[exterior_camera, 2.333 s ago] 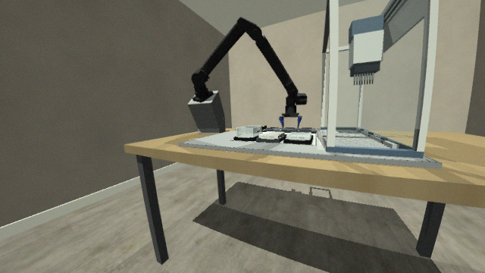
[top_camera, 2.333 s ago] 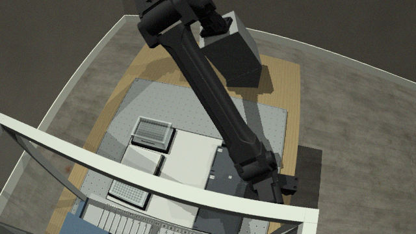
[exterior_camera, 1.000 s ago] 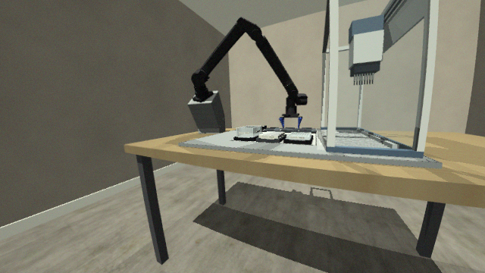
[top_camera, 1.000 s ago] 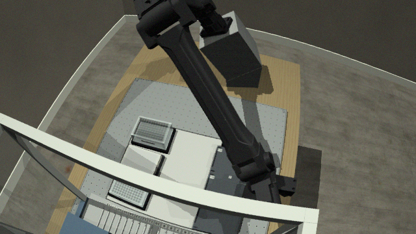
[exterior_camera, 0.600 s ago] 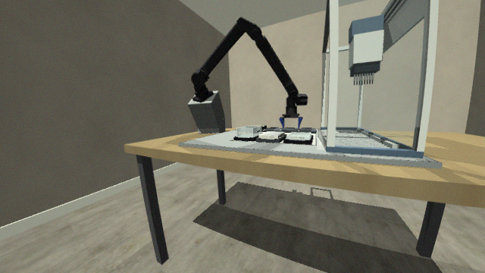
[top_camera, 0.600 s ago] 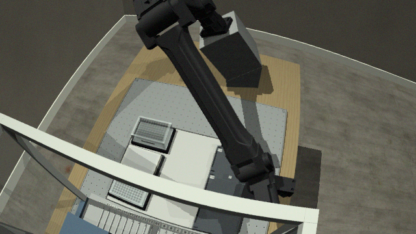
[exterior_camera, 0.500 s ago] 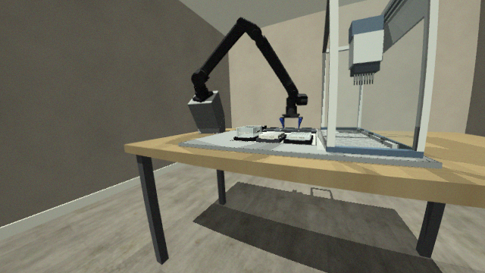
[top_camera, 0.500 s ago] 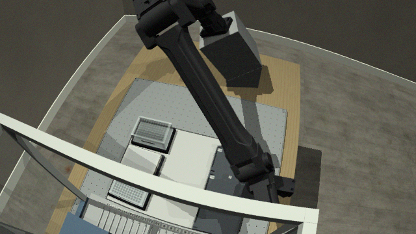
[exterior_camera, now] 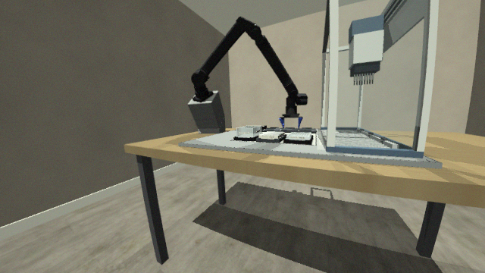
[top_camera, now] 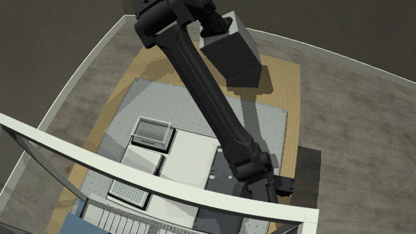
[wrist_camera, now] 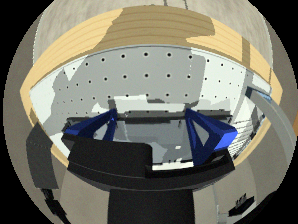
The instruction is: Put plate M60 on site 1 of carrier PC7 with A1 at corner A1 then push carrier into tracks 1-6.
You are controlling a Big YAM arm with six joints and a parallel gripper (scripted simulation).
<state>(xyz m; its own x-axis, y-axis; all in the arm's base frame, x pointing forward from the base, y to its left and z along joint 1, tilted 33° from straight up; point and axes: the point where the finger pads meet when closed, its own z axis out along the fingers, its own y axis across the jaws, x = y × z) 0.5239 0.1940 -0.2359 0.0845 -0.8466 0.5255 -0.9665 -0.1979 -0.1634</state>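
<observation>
Three plates sit in a row well off to one side of the gripper, with M60 in the middle nest, untouched. Blue fingers are spread as wide as they go, nothing between them. They're hanging just above the dark carrier PC7, which lies right below them.

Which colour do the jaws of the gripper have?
Blue; the gripper shows them best in the wrist view.
</observation>
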